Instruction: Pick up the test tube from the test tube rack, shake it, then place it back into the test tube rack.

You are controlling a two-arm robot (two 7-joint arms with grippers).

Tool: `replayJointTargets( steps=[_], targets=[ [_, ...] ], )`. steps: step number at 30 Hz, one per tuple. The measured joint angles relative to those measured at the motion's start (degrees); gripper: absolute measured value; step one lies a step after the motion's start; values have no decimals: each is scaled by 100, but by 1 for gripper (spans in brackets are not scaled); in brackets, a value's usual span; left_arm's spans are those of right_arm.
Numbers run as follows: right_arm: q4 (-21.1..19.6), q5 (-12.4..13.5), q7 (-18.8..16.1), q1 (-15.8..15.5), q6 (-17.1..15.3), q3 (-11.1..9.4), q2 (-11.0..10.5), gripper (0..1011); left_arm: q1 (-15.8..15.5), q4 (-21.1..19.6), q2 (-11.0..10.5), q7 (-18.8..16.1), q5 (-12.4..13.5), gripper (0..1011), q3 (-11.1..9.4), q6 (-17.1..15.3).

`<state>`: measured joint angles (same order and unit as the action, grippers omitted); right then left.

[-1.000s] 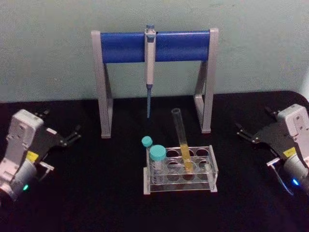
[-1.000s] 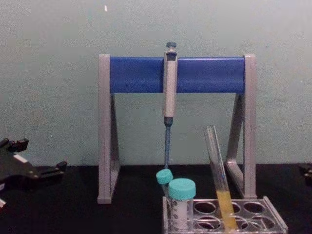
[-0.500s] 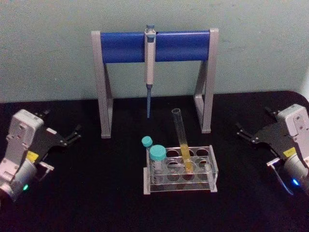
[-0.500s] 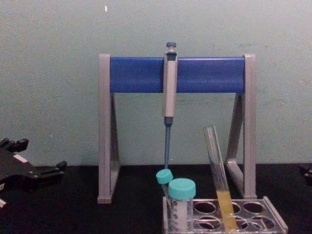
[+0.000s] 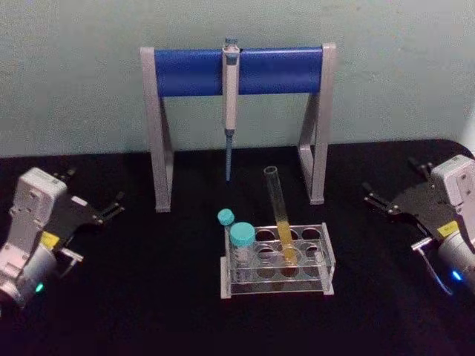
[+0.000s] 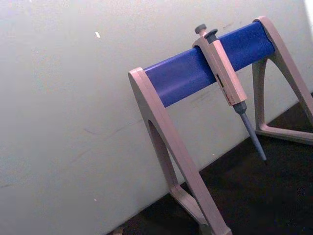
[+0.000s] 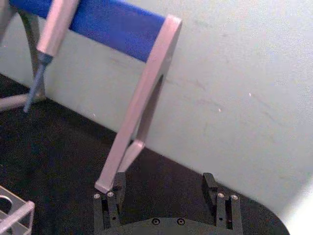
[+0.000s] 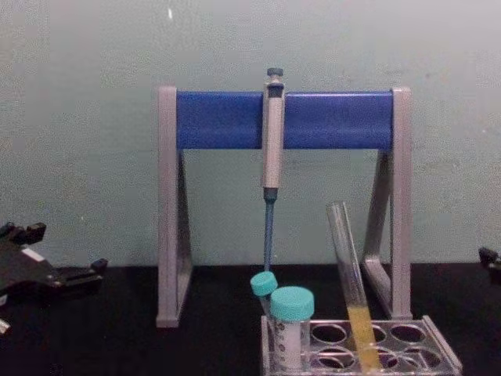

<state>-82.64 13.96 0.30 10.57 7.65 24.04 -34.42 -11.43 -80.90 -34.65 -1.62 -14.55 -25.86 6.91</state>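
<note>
Helpfully, the right wrist view shows right hand [image 7: 165, 182] fingers spread.

This looks like a laboratory bench. A grey-and-blue pipette stand [image 5: 237, 70] with a pipette [image 5: 231, 89] hanging from its bar stands on a black table [image 5: 148, 297] against a plain pale wall [image 5: 74, 74]. At its six o'clock sits the test tube rack [image 5: 278, 271], holding the test tube [image 5: 278, 208] with yellow liquid and, toward the rack's nine o'clock, teal-capped tubes [image 5: 242, 236].
</note>
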Motion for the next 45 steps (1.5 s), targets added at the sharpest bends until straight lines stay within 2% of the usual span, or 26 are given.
replayJointTargets(
  steps=[6,13,21,29,45],
  targets=[
    [-208,140,-322,-61,152,-90,-35,1000,0,0,0,0,0,1001,0,0],
    [-457,418,-975,-114,412,-149,-88,1000,0,0,0,0,0,1001,0,0],
    [-623,623,-1690,-75,451,-74,-139,1000,0,0,0,0,0,1001,0,0],
    [-667,795,-2255,63,222,48,-15,1000,0,0,0,0,0,1001,0,0],
    [-277,929,-2890,463,-413,195,381,1000,0,0,0,0,0,1001,0,0]
  ],
)
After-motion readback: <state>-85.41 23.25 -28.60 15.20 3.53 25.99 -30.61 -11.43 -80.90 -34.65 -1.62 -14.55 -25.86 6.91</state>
